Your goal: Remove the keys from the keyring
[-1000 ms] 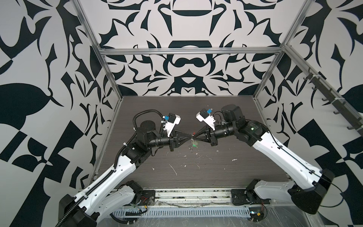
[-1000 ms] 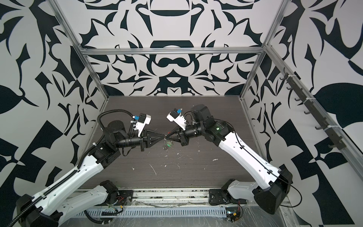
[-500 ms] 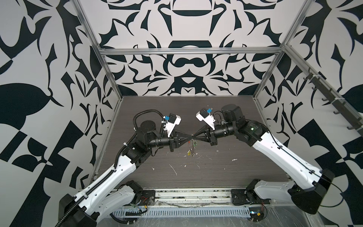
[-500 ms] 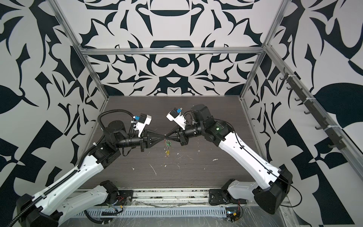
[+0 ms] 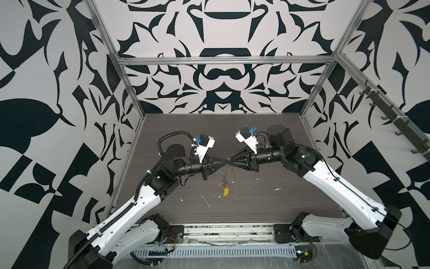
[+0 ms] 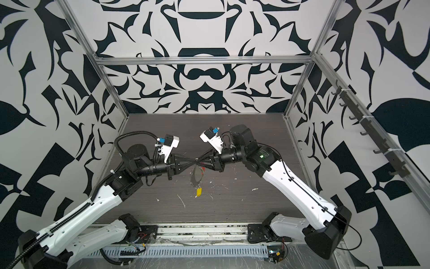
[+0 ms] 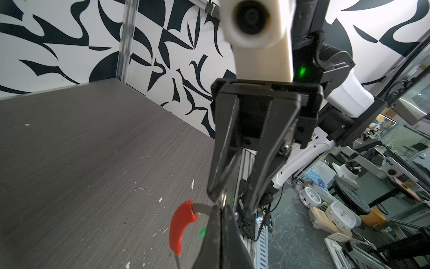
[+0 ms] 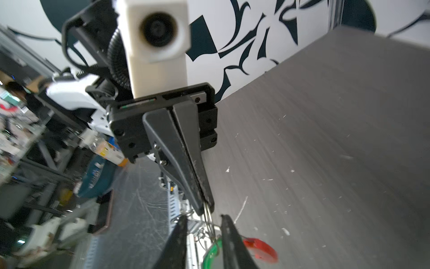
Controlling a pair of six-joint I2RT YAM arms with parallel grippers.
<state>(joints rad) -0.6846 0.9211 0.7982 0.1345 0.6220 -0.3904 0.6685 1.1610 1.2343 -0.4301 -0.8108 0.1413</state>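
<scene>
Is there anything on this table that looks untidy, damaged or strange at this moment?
Yes. White scraps lie scattered over the dark table, mostly near its middle, like litter or chipped material. The keyring hangs in the air from the shut left claw, which is expected, not a fault.

The green key (image 8: 207, 253) is cut off at the edge.

White-shelled arms, black joints
The left arm (image 5: 130, 209) carries a ribbed black hose (image 5: 172, 133), the right arm (image 5: 344, 194) a thin black cable (image 5: 335, 178); the left gripper (image 5: 224, 161) and right gripper (image 5: 232, 160) are black tapered wedges.
</scene>
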